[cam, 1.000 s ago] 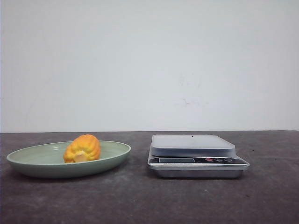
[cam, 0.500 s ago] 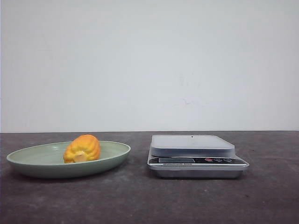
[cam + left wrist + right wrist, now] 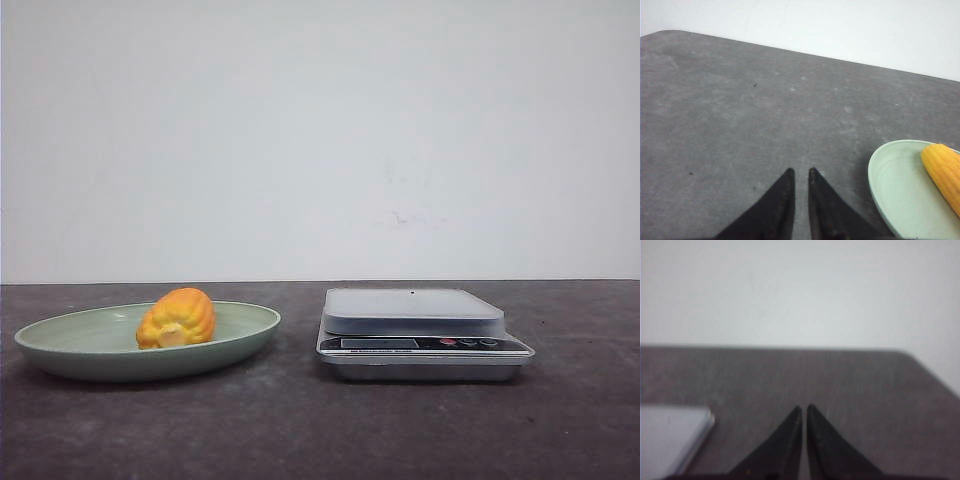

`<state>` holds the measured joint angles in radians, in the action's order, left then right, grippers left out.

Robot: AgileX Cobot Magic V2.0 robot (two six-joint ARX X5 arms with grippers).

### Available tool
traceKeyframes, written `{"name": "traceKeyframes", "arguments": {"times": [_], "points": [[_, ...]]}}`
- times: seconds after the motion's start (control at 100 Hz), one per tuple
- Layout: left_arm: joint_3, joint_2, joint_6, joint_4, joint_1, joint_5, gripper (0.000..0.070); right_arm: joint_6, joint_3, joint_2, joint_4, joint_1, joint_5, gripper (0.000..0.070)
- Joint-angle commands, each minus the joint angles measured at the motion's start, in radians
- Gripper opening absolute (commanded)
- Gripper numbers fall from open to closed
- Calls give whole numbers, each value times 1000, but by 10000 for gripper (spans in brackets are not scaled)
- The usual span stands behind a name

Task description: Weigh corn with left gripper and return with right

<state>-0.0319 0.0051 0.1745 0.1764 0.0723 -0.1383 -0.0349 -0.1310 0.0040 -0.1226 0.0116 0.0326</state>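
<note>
The corn [image 3: 177, 318], orange-yellow with a pale cut end, lies in a pale green plate [image 3: 60, 345] on the left of the dark table. It also shows in the left wrist view [image 3: 943, 171], on the plate [image 3: 895, 185]. A silver kitchen scale [image 3: 415, 330] stands to the right of the plate. My left gripper [image 3: 800, 171] is over bare table beside the plate, its jaws nearly closed and empty. My right gripper [image 3: 804, 408] is shut and empty over bare table, with a corner of the scale [image 3: 670, 435] off to one side. Neither gripper shows in the front view.
A white wall stands behind the table. The table's rounded far corners show in both wrist views. The scale's display and red and dark buttons [image 3: 466, 343] face the front.
</note>
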Motion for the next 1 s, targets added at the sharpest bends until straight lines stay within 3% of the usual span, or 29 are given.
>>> {"name": "traceKeyframes", "arguments": {"times": [0.0,0.23,0.45,0.99], "points": [[18,-2,-8,5,-2,1,0,-18,26,0,18,4,2,11],[18,-2,-8,4,-2,1,0,-52,121,0,15,6,3,11],[18,-2,-8,5,-2,1,0,-45,121,0,-57,6,1,11],[18,-2,-8,5,-2,1,0,-44,121,0,-35,6,-4,11]]}}
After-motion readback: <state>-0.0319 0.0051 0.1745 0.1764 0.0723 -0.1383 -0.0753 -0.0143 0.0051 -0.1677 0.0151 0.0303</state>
